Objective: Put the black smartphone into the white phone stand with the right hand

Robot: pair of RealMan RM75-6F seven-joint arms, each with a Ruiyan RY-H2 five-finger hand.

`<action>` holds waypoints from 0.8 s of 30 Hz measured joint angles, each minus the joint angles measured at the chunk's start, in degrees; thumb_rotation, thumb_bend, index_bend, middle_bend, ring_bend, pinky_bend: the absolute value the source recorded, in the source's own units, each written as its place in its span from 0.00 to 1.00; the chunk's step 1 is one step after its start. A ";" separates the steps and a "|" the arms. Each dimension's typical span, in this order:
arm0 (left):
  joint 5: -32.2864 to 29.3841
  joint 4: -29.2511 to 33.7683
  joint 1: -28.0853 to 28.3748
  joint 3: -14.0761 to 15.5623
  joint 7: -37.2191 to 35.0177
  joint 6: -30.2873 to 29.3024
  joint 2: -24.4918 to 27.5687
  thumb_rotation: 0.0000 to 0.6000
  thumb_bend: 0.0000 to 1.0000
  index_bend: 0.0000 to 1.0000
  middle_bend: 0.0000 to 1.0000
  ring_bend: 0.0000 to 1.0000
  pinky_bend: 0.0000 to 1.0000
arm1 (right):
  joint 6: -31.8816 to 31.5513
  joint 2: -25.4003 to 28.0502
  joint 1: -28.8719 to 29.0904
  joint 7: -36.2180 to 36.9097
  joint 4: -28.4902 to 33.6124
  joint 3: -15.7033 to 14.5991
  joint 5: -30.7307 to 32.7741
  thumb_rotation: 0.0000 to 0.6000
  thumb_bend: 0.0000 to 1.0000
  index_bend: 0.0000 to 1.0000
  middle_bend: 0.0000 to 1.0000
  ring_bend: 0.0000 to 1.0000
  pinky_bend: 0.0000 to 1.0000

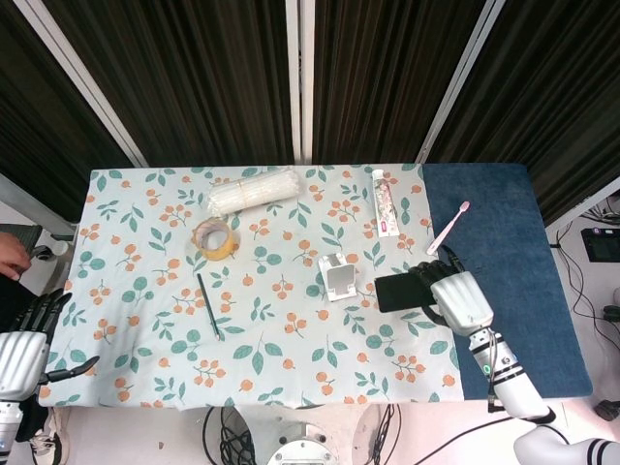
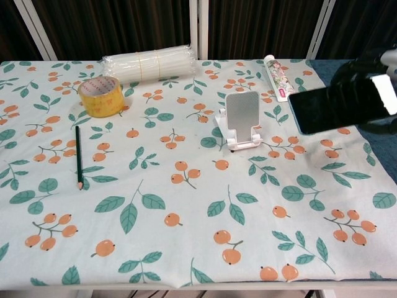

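My right hand grips the black smartphone by its right end, holding it flat above the table just right of the white phone stand. In the chest view the smartphone hangs tilted at the right edge, screen reflecting light, and the right hand shows as a dark shape behind it. The stand is upright and empty, a short gap left of the phone. My left hand hovers off the table's left front corner with its fingers spread, holding nothing.
A roll of yellow tape, a bundle of clear straws, a black pencil and a toothpaste tube lie on the floral cloth. A blue mat covers the right side, with a pink toothbrush mostly on it.
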State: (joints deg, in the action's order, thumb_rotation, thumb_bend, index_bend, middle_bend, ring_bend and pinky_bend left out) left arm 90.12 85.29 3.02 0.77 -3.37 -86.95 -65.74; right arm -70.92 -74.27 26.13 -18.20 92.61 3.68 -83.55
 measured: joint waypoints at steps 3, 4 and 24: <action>0.06 0.08 0.04 0.00 0.01 0.02 0.03 0.50 0.07 0.07 0.06 0.07 0.22 | -1.34 1.90 0.52 -2.72 1.06 1.27 -1.52 1.00 0.33 0.73 0.39 0.35 0.00; 0.03 0.10 0.03 0.00 -0.03 0.02 0.04 0.50 0.07 0.07 0.06 0.07 0.22 | -1.38 2.55 0.81 -3.90 1.50 1.67 -1.82 1.00 0.33 0.73 0.39 0.36 0.00; -1.44 -0.72 0.31 -0.25 -0.81 1.51 -0.52 0.51 0.07 0.07 0.06 0.07 0.22 | 12.63 12.54 16.64 -36.54 4.28 7.49 -12.40 1.00 0.32 0.65 0.37 0.36 0.00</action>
State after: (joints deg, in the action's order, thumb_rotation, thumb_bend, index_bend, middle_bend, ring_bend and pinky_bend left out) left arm 88.69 84.57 3.33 0.52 -4.18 -85.44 -66.26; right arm -58.29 -61.73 42.78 -54.73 96.88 11.17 -95.94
